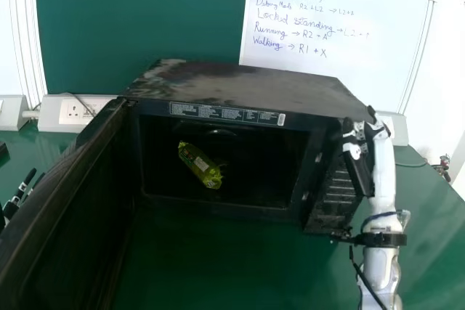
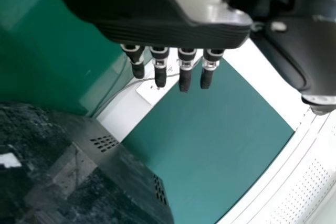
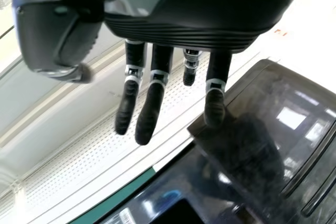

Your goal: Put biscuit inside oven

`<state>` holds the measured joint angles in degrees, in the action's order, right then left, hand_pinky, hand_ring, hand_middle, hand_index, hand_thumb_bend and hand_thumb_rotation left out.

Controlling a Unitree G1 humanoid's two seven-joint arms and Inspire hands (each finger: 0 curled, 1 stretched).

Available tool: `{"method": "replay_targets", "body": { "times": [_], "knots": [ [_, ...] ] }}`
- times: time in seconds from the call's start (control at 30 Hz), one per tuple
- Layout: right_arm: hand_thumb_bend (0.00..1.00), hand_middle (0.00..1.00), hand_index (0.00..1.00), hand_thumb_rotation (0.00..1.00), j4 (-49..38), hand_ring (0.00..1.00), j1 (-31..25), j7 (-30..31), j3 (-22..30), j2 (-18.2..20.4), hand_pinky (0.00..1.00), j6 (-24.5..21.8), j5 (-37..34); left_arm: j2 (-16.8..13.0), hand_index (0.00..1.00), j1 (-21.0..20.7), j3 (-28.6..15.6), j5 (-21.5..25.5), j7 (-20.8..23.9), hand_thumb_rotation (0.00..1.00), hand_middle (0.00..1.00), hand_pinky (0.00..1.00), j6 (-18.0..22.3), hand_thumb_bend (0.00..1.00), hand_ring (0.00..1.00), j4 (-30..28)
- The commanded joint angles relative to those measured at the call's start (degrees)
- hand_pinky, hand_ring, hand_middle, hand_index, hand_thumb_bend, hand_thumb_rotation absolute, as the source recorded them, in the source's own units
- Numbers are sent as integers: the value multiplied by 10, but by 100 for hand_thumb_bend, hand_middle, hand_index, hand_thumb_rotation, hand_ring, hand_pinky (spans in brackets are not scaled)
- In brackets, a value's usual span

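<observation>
A slim biscuit packet [image 1: 199, 165] (rather vividly yellow-green)

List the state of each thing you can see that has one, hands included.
Oven: door open, biscuit packet inside.
Oven door: swung open to the left.
Biscuit packet: lying in the oven, released.
Left hand: open, empty.
Right hand: fingers curled, empty, near the oven's right side.
Whiteboard: written on.
</observation>
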<state>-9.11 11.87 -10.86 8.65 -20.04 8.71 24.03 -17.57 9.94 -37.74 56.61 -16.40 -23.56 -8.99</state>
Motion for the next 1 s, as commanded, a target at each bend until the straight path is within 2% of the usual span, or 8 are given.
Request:
{"method": "replay_targets", "body": {
  "times": [0.0, 0.03, 0.2, 0.33, 0.57, 0.63, 0.73, 0.97],
  "knots": [
    [63, 24, 35, 53, 9, 16, 13, -12, 7, 9, 12, -1, -10, -4, 91, 1, -4, 5, -11, 26, 90, 80, -1, 78, 87, -7],
    [62, 24, 39, 51, 11, 16, 15, -15, 9, 11, 12, -2, -12, -4, 91, 2, -4, 8, -15, 25, 91, 80, -2, 78, 87, -8],
    [62, 22, 34, 53, 24, 15, 22, -33, 19, 19, 12, -7, -23, -5, 91, 10, 1, 8, -29, 24, 90, 78, -1, 78, 86, -17],
    [62, 21, 28, 56, 26, 14, 26, -39, 24, 24, 11, -21, -28, -7, 90, 21, 14, -20, -60, 29, 89, 78, 17, 76, 86, -29],
    [60, 21, 27, 51, 17, 14, 29, -55, 31, 33, 10, -38, -32, -7, 87, 36, 30, -39, -97, 29, 88, 79, 28, 74, 86, -51],
    [60, 20, 26, 52, 14, 13, 31, -60, 33, 33, 9, -44, -29, -8, 87, 39, 36, -43, -108, 28, 88, 78, 29, 75, 86, -55],
    [62, 19, 24, 59, 3, 13, 33, -71, 33, 34, 9, -71, -13, -11, 86, 44, 43, -50, -126, 28, 87, 77, 31, 76, 85, -61],
    [63, 19, 24, 60, 4, 13, 39, -86, 39, 34, 9, -85, -14, -12, 89, 50, 58, -51, -152, 26, 87, 79, 26, 75, 85, -70]
  ]
}}
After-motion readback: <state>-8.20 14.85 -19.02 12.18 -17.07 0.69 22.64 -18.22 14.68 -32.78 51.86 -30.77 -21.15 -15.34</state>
